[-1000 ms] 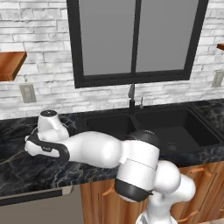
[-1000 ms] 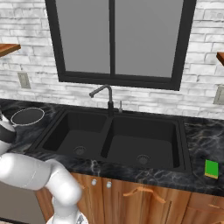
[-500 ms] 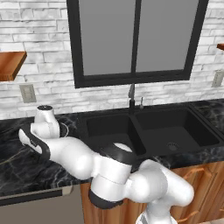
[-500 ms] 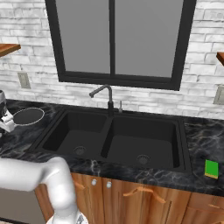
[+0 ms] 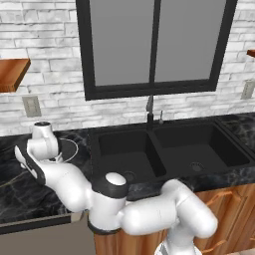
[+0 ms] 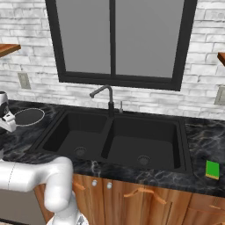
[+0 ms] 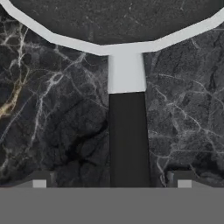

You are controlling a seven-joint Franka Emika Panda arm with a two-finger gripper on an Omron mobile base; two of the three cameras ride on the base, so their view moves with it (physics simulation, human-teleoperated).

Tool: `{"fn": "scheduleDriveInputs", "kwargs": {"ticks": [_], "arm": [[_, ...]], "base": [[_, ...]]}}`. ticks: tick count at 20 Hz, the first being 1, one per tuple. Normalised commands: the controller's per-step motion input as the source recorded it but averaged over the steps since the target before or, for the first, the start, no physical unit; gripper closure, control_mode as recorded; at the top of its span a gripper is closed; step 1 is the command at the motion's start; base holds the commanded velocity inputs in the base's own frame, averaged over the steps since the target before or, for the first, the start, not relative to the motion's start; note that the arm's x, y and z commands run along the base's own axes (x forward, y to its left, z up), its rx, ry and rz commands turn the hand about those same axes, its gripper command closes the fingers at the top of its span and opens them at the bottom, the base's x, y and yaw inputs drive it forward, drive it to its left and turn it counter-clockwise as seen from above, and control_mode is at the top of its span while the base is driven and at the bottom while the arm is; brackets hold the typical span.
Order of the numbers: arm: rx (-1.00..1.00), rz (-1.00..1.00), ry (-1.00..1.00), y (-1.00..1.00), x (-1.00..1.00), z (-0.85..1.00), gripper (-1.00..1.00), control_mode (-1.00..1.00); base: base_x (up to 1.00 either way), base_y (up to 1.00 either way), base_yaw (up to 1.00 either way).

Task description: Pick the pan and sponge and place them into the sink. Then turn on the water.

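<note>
Pan point(image 6: 29, 117) sits at the far left of the black marble bench point(image 5: 20, 199), just beside the left basin of the sink point(image 6: 118, 140), with the arm's wrist hanging over its near side. In the hand view the handle point(image 7: 127, 135) runs straight up the middle, from between the two fingertips at the bottom edge to the whitish rim at the top, so its long axis lies in line with the tool point(image 7: 111, 179) and the pan's bowl lies directly ahead. The tips stand one on each side of the handle with bench showing between each tip and it, so the tool is spread wide and holds nothing. As I judge it, a straight descent and a close would take the handle across its width. Faucet point(image 6: 105, 99) stands behind the divider between the basins. Sponge point(image 6: 212, 169) rests far to the right, on the bench past the right basin, well apart from the arm.
</note>
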Motion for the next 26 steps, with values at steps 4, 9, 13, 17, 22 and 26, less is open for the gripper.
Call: {"fn": "scheduleDriveInputs", "kwargs": {"ticks": [4, 9, 13, 17, 22, 26], "arm": [[-0.01, 0.00, 0.00, 0.14, 0.18, -0.36, -1.00, -1.00], [0.00, 0.00, 0.00, 0.00, 0.00, -0.23, -1.00, -1.00], [0.00, 0.00, 0.00, -0.14, 0.00, -0.29, 1.00, -1.00], [0.01, 0.00, -0.03, -0.25, -0.09, -0.26, 1.00, -1.00], [0.05, -0.11, 0.00, -0.42, -0.27, -0.01, 1.00, -1.00], [0.07, -0.17, -0.08, -0.73, -0.44, 0.01, 1.00, -1.00]], "base": [[0.00, 0.00, 0.00], [0.00, 0.00, 0.00], [0.00, 0.00, 0.00], [0.00, 0.00, 0.00], [0.00, 0.00, 0.00], [0.00, 0.00, 0.00]]}}
